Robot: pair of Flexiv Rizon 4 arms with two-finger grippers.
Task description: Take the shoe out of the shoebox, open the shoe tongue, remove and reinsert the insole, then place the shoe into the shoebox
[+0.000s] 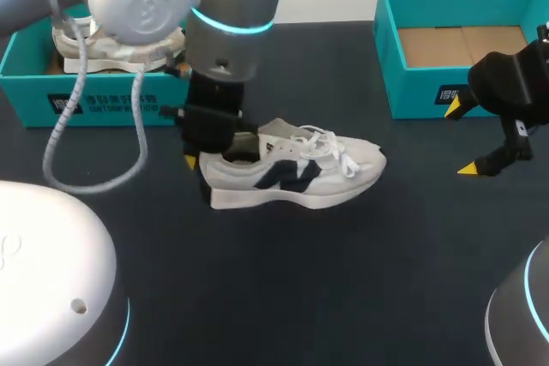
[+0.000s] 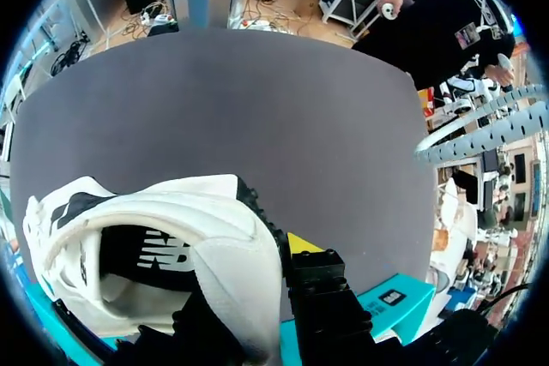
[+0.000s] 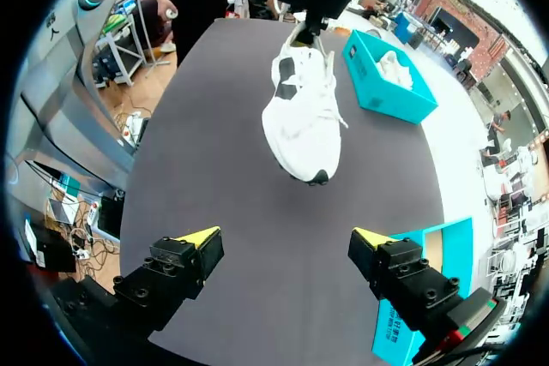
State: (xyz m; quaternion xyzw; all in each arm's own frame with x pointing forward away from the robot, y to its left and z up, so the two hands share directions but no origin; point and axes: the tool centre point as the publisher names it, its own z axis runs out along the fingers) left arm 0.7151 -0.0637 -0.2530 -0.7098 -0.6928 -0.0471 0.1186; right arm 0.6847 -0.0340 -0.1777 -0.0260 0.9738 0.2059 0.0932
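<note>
A white shoe (image 1: 300,173) with a dark side logo and white laces is held above the dark table, toe pointing right. My left gripper (image 1: 208,153) is shut on its heel collar: in the left wrist view the white heel (image 2: 225,250) is pinched, with one yellow-tipped finger (image 2: 300,243) outside it. Looking along the table, the right wrist view shows the shoe (image 3: 304,122) well ahead of my right gripper (image 3: 285,237), with the left gripper (image 3: 309,30) at its far end. My right gripper (image 1: 463,139) hangs open and empty to the right of the shoe.
A teal shoebox (image 1: 34,92) at the back left holds another white shoe (image 1: 111,49). An empty teal shoebox (image 1: 390,49) with a cardboard floor stands at the back right, close to my right gripper, and shows beside it as box (image 3: 433,250).
</note>
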